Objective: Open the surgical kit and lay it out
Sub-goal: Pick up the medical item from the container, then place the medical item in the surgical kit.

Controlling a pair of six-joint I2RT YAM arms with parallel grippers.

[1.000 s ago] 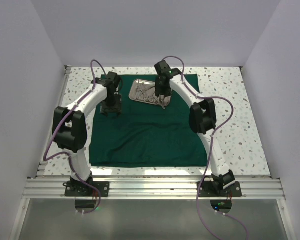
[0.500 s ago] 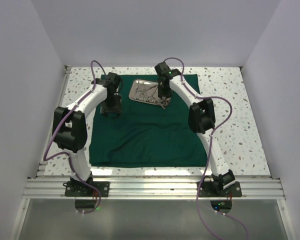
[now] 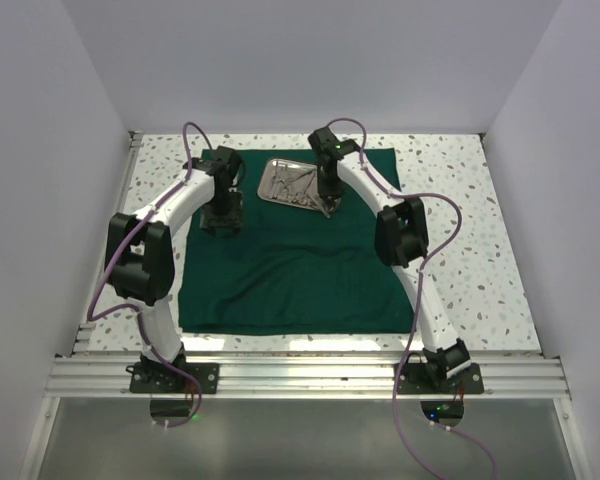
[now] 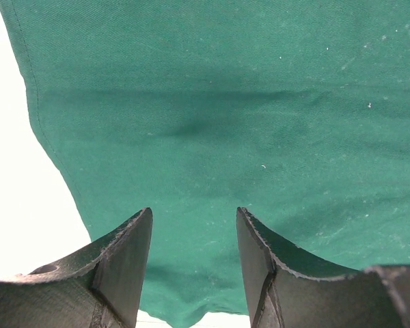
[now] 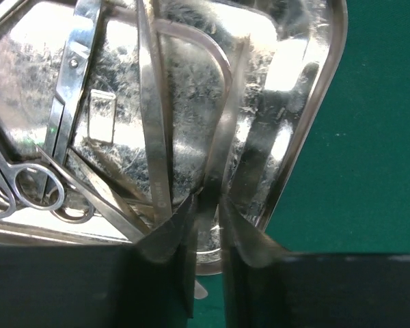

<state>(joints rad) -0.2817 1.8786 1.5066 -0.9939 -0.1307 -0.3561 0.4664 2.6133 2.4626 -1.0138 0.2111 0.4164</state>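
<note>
Right end effector stood nearly closed about a slim silver instrument in the shiny rectangular steel tray on the dark green cloth wrap — whether gripped, unclear — so a centred pinch and straight lift seemed wisest.

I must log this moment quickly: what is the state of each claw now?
Left claw: open, empty, above the green cloth.
Right claw: closed on a slim silver instrument in the steel tray.
</note>
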